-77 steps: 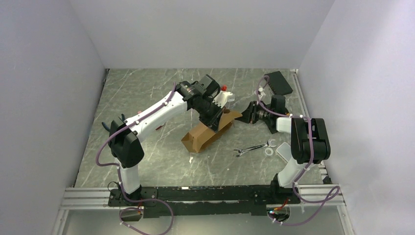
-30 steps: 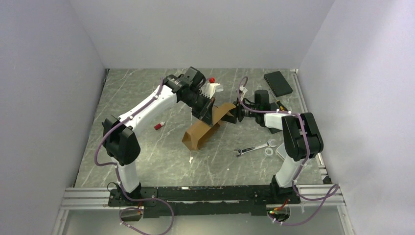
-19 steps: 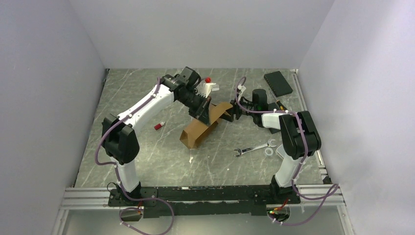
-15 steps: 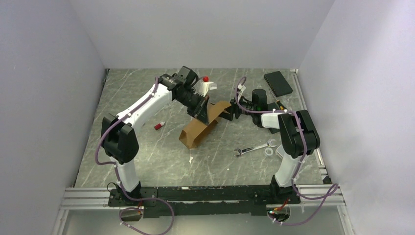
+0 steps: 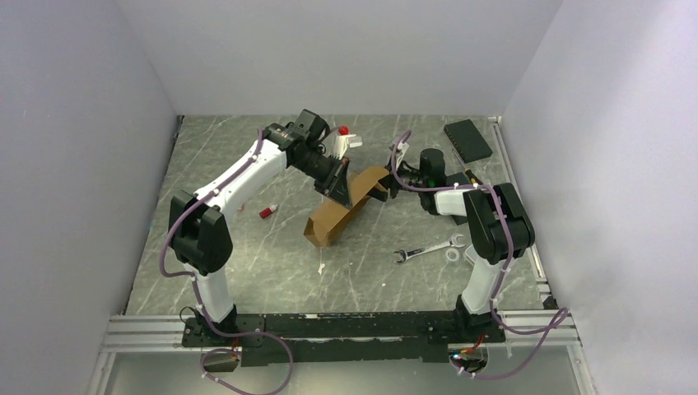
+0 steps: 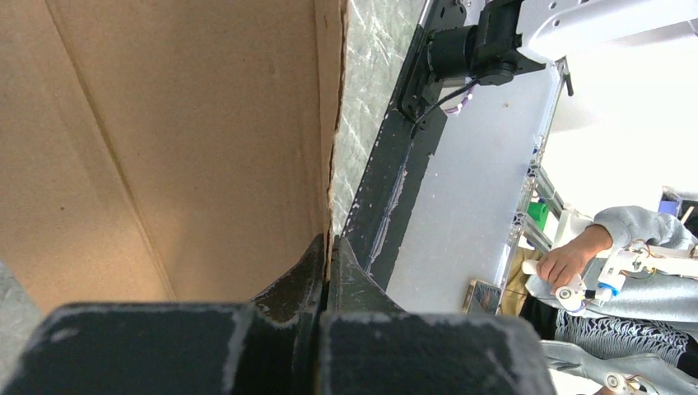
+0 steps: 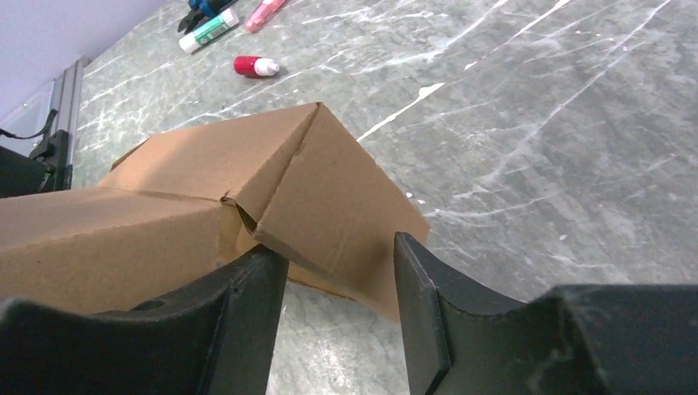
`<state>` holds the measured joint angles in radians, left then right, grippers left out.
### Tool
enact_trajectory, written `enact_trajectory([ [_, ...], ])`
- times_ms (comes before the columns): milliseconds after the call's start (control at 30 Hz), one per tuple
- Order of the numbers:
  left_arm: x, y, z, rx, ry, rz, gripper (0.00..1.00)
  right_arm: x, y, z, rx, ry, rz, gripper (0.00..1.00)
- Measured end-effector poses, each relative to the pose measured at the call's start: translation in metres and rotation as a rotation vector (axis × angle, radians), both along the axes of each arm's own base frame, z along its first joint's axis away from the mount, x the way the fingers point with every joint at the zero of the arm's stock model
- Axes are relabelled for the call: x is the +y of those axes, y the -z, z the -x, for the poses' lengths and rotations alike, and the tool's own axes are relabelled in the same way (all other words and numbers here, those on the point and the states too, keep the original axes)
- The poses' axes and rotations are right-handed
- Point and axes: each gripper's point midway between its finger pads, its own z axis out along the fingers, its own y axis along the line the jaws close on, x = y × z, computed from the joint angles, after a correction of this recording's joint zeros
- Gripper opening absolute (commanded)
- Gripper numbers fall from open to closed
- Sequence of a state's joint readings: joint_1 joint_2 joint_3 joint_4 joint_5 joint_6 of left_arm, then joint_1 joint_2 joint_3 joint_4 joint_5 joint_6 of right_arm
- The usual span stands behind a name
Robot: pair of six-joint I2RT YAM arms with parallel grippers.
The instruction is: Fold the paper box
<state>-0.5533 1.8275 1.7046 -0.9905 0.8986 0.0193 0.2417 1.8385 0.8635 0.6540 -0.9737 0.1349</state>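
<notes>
Centrally on the marble table (image 5: 247, 255), the paper box (image 5: 333, 222) is lying half-formed, the left gripper (image 6: 327, 247) clenching one wall's edge, seemingly bracing it, while the right gripper (image 7: 340, 271) is hovering with jaws spread around the end flap (image 7: 329, 206), likely readying to fold it.

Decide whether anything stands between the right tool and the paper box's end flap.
Nothing visible does. The open right tool faces the paper box directly, its end flap at the gap between the fingers, while the left tool pinches a side wall.
</notes>
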Motion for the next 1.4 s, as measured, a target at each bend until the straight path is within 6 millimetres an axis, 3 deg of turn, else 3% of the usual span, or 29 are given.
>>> enact_trajectory([
  [233, 0.002, 0.001, -0.002, 0.020, -0.002, 0.029, 0.00, 0.004, -0.003, -0.002, -0.026, 0.000, -0.003, 0.30],
  [433, 0.006, -0.002, -0.013, 0.015, -0.035, 0.050, 0.00, 0.003, -0.005, -0.006, -0.048, 0.019, 0.002, 0.05],
  [567, 0.010, -0.005, -0.020, 0.033, -0.079, 0.078, 0.06, 0.002, -0.002, -0.007, -0.043, 0.034, 0.021, 0.01],
  [933, 0.036, -0.031, -0.047, -0.035, -0.225, 0.148, 0.47, -0.007, -0.004, -0.002, 0.057, 0.019, 0.148, 0.01],
  [1067, 0.053, -0.028, -0.052, -0.076, -0.275, 0.138, 0.60, -0.012, -0.008, -0.003, 0.088, 0.012, 0.219, 0.00],
  [1267, 0.082, -0.023, -0.049, -0.214, -0.357, 0.071, 0.77, -0.032, 0.004, 0.003, 0.172, 0.046, 0.377, 0.03],
  [1400, 0.104, -0.033, -0.045, -0.382, -0.427, 0.025, 0.96, -0.045, 0.016, 0.010, 0.210, 0.066, 0.486, 0.05],
])
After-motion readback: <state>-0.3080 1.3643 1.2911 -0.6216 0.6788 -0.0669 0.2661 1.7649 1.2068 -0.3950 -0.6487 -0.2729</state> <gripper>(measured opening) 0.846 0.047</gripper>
